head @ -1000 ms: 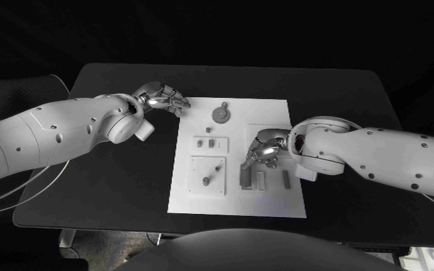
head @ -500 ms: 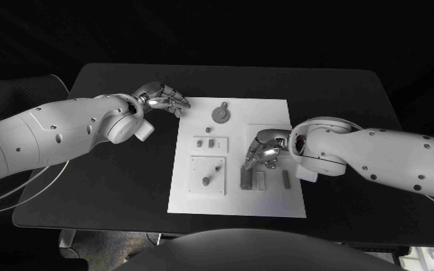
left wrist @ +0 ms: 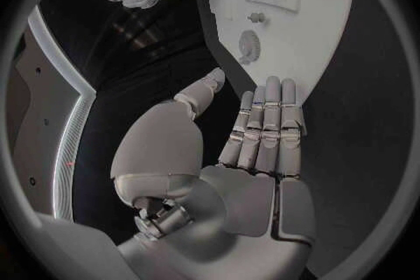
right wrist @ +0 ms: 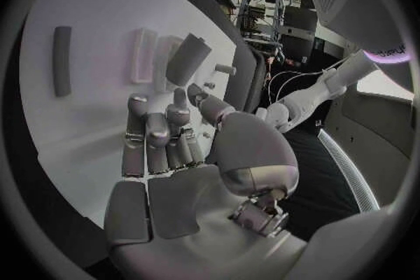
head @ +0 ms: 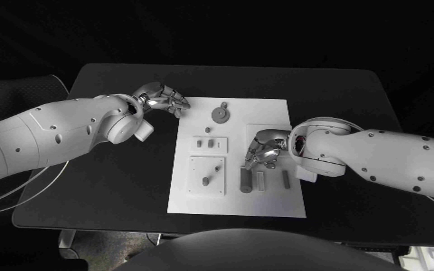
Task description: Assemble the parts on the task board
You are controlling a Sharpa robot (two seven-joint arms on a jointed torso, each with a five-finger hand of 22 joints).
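The board (head: 237,158) lies flat at the centre of the black worktop (head: 108,177). A round geared part (head: 221,114) sits near the board's far edge. Nearer than it, a small raised block (head: 211,144) carries two short parts. Nearer still, a larger square plate (head: 207,175) carries a peg and a small slanted part. Toward the board's right side, a dark bar (head: 247,179), a pale bar (head: 261,180) and a thin bar (head: 286,179) lie side by side, roughly parallel and apart from each other. The right hand (head: 262,152) is over the board's right half, just beyond the bars. In the right wrist view its fingers (right wrist: 153,143) are curled partly inward toward the palm, and a dark bar-shaped part (right wrist: 188,59) stands tilted at the fingertips; whether the fingers pinch it or only touch it cannot be told. The left hand (head: 163,101) is at the board's far left corner, over the worktop just beside the board edge. In the left wrist view its fingers (left wrist: 267,126) are extended straight and pressed together side by side, the thumb held apart, with nothing between them.
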